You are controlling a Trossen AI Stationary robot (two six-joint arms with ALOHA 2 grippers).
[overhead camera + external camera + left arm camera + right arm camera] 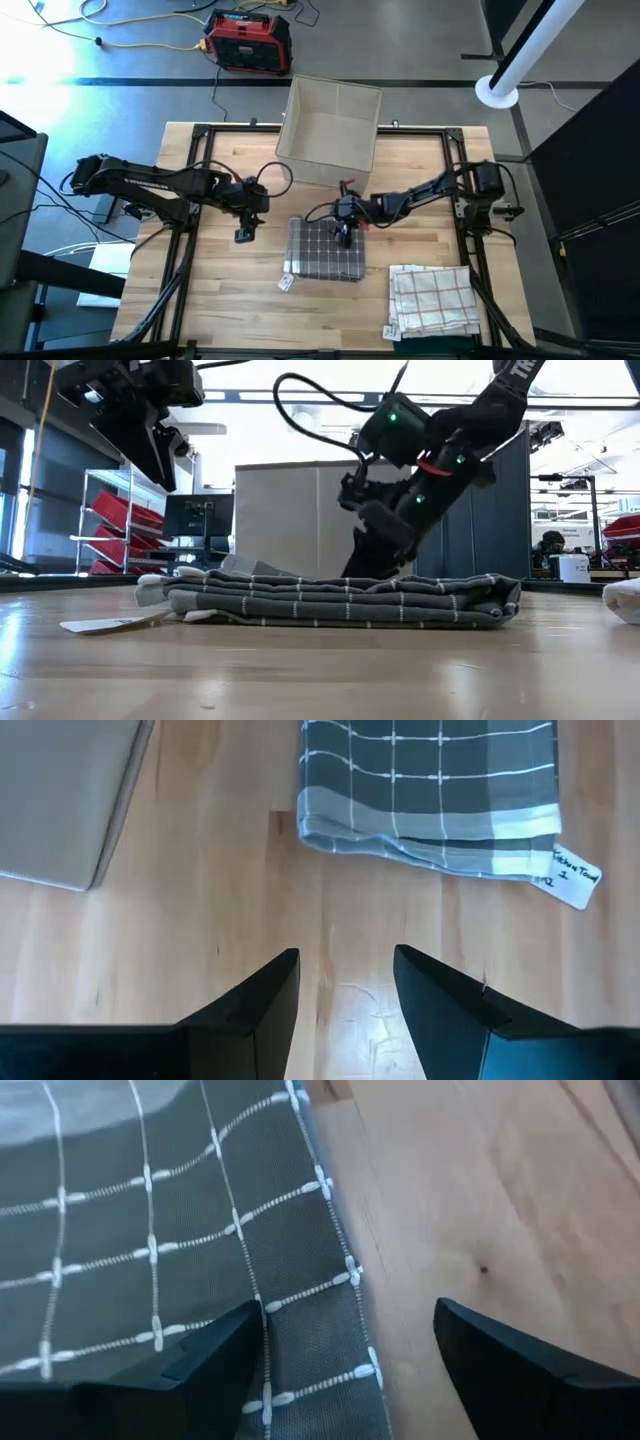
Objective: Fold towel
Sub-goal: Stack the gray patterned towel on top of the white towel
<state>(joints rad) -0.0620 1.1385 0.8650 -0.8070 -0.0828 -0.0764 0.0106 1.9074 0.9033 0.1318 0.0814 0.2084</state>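
Your dark grey towel with thin white grid lines [325,250] is lying folded into a thick rectangle near the middle of the light wooden table [230,290], a small white tag [286,284] sticking out at its corner toward the left arm and the front edge. In the low view the folded layers [345,600] are stacking flat, with a pale hem showing at one end.

Your right gripper [345,232] is hovering at the far edge of the towel, fingers spread and released; in its wrist view one finger [190,1370] is sitting over the grey cloth [150,1230] and the other over bare wood just beside the towel's edge, with nothing between them.

Your left gripper [244,234] is waiting off the towel's left side, above bare table, its jaws parted and empty; its wrist view is looking past both fingers [255,1005] at the towel's hemmed edge [430,790] and the handwritten tag [573,877].

Beyond the towel, a beige open-topped box [330,130] is standing at the table's far edge. A second folded cloth, white with a red check [432,298], is lying near the front right corner, well apart from the grey one.
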